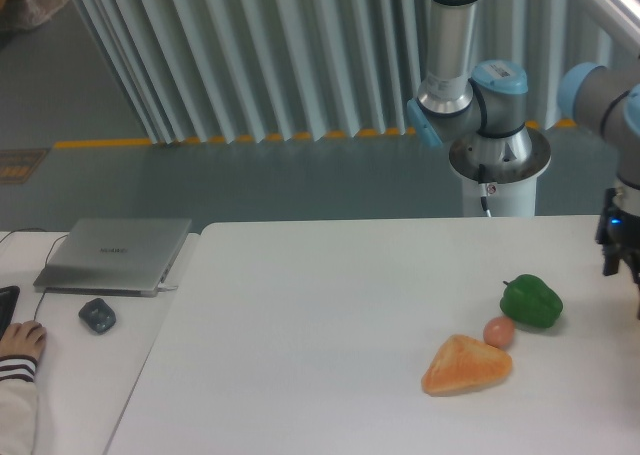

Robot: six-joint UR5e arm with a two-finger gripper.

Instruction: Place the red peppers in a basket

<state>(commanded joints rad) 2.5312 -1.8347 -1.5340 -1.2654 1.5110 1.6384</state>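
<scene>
Partly cut off by the frame, the gripper (622, 255) hangs over the table's (320, 325) right edge; its fingers are spread wide open. Near that edge a green pepper (531, 301) sits beside a small reddish round piece (499, 331), which touches an orange-tan wedge (466, 365) toward the front. No red pepper or basket can be made out. On a second table (70, 375) at left lie a closed laptop (114, 254), a dark mouse (97, 315) and a person's hand (20, 343) at the left edge.
</scene>
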